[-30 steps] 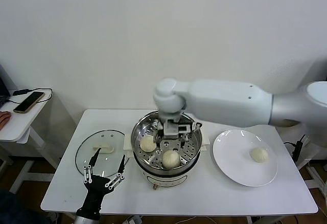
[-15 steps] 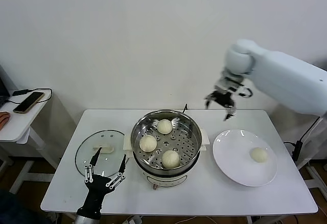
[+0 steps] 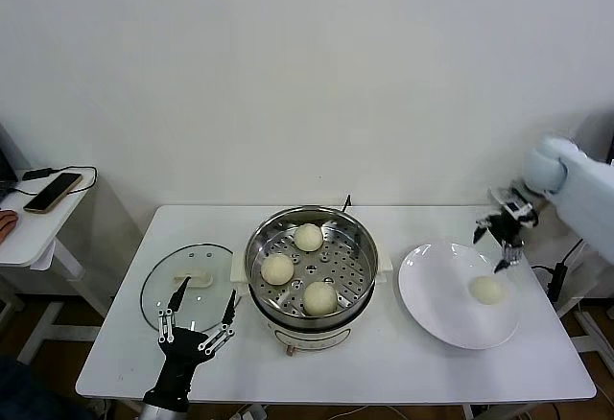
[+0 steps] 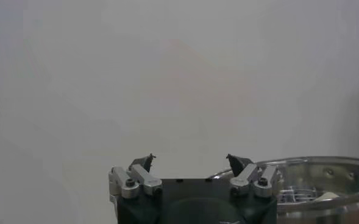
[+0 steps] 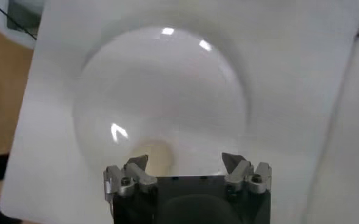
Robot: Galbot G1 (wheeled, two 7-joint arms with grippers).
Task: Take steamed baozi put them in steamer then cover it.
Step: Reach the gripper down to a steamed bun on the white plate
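Right gripper (image 3: 501, 238) open above plate (image 3: 432, 310), 3 baozi (image 3: 320, 297) in steamer (image 3: 261, 286)

Table (image 3: 384, 372) with steamer (image 3: 312, 291), plate (image 3: 436, 310), lid (image 3: 192, 286)

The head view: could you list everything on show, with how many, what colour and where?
Round cream-white dough buns: four; three in the steamer, one on the plate.
Shiny round steel steamer pot: one, silver, table centre.
Flat round white plate: one, right of the steamer.
Round glass lid: one, clear with cream handle, left of the steamer.
White table: one.
Phone: one, dark, on the side table at the left.
Left pincer: open, near the lid.
Right pincer: open, above the plate.
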